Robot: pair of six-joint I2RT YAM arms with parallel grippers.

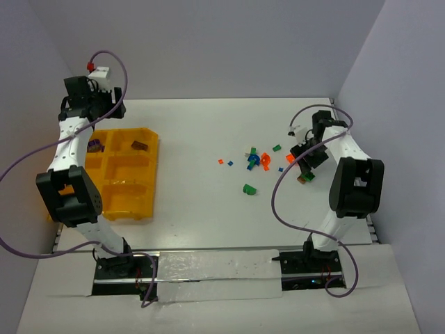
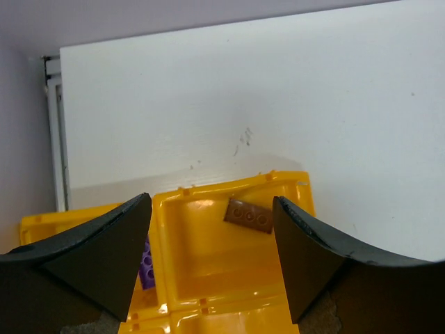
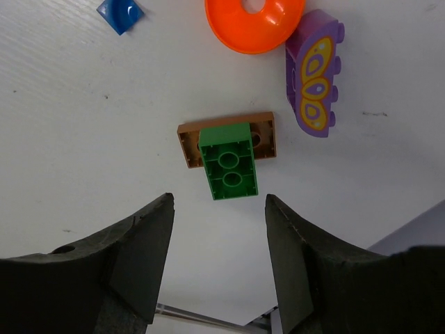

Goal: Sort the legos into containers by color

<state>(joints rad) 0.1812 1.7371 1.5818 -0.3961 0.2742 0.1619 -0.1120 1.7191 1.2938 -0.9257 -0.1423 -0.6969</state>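
The yellow-orange tray (image 1: 118, 198) lies at the left. A brown plate (image 1: 139, 145) and a purple brick (image 1: 95, 145) lie in its two far bins. My left gripper (image 1: 104, 111) hangs open and empty above those bins. The left wrist view shows the brown plate (image 2: 248, 215) between my open fingers (image 2: 212, 202) and the purple brick (image 2: 146, 261) one bin over. Loose legos (image 1: 256, 160) lie mid-table. My right gripper (image 1: 306, 165) is open just above the table. In the right wrist view (image 3: 219, 202) a green brick (image 3: 228, 168) stuck on a brown plate (image 3: 191, 142) lies just ahead of its fingertips.
An orange ring (image 3: 254, 24), a purple piece with yellow spots (image 3: 314, 69) and a blue tile (image 3: 119, 12) lie beyond the green brick. A lone green brick (image 1: 249, 188) sits nearer the front. The table's right edge (image 1: 361, 167) and side wall are close to the right arm.
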